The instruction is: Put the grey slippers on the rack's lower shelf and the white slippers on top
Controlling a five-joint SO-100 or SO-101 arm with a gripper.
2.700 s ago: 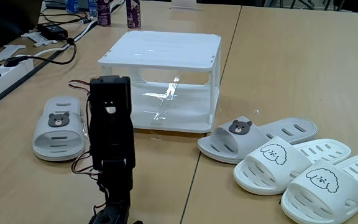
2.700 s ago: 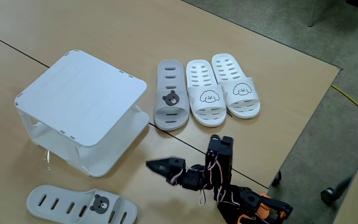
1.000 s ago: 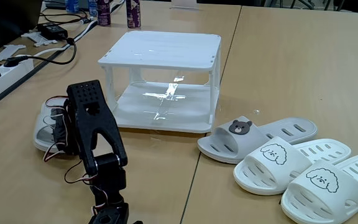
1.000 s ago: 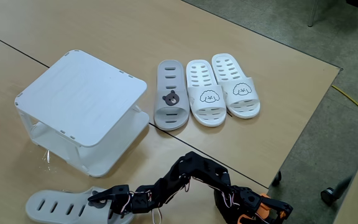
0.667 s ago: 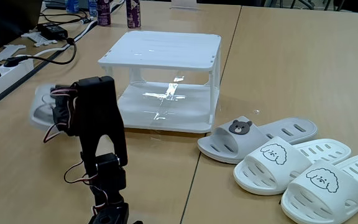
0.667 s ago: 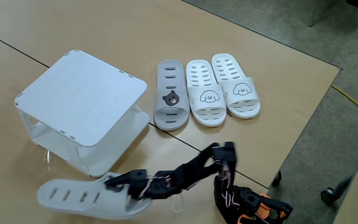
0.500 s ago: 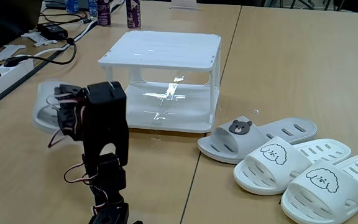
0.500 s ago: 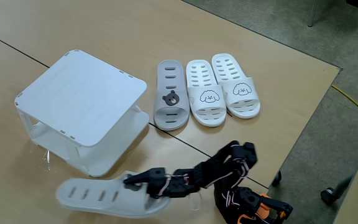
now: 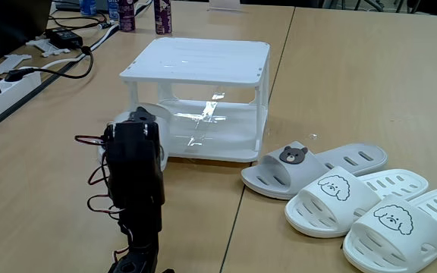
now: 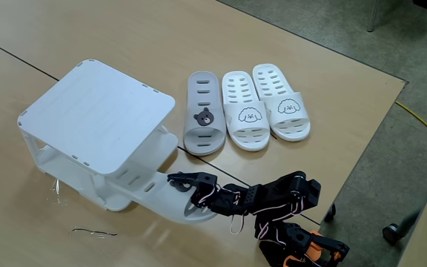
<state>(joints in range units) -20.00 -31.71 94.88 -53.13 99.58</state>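
I am feeding the first of the grey slippers [image 10: 150, 194] into the rack [image 10: 95, 122], heel first, with its heel end already under the top panel and over the lower shelf [image 9: 211, 125]. My hand [image 10: 181, 182] is pinching the slipper at its strap end, and that half hangs outside the rack's open side, toward the near edge of the tabletop [image 10: 325, 111].

By my reckoning the task is barely begun. This slipper is only partway in and I have not let go of it. The other grey slipper [image 10: 204, 113] lies flat on the tabletop just beside the rack, and the white slippers [image 10: 265, 102] lie next to it, side by side, toward the tabletop's right edge in the view from above. The rack's top is bare.

The slipper I hold is pale grey with slots along the sole; my arm hides part of its badge. Its mate shows the dark bear face on the strap. The white pair carry outlined dog faces.
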